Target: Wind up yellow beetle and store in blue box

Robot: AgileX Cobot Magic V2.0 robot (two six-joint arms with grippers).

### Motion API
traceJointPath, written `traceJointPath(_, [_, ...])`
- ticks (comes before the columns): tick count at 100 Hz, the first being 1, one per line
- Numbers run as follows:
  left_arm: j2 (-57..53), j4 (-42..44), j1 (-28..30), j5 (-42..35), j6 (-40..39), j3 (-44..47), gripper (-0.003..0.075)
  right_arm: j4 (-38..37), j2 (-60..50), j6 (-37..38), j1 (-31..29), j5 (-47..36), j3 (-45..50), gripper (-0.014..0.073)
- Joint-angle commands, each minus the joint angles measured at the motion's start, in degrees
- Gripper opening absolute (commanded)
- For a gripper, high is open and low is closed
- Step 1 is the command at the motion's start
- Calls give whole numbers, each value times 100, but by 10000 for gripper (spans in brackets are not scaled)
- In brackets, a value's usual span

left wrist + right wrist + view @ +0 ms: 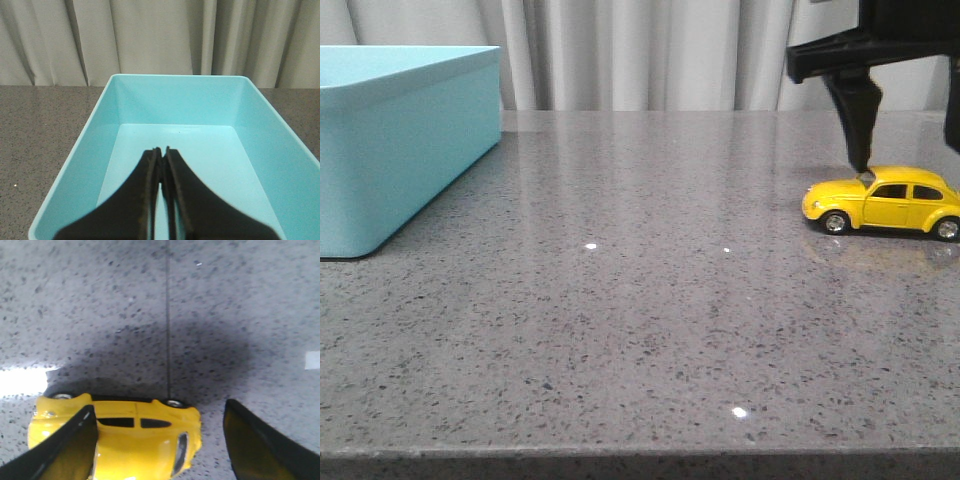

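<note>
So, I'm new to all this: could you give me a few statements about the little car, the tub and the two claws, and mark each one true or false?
1. The yellow beetle stands on its wheels on the grey table. True.
2. The beetle is inside the blue box. False: the left wrist view shows the box holding nothing; the car is far off on the table.
3. The right gripper is open above the car. True.
4. The left gripper is wide open. False: its fingers are pressed together, over the box.
5. The car lies tipped on its roof. False: it is upright.
</note>
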Motion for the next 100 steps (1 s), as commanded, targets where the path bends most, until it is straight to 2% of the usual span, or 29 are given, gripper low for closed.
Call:
traceJointPath(1, [33,-49,-42,-479,-43,-209,-19,-207,-462,-20,-44,329,-136,530])
traceJointPath(59, [42,-13,-42,-448,-43,-219,-19,-46,-2792,-256,60,-68,-181,530])
traceJointPath(79, [371,-13,-42,450,-43,-849,-19,-35,-3388,-506,60,-433,-131,530])
traceJointPath(100, [1022,-24,-42,1627,46,-1885,-18,-35,-4414,-506,60,-1815,637,530])
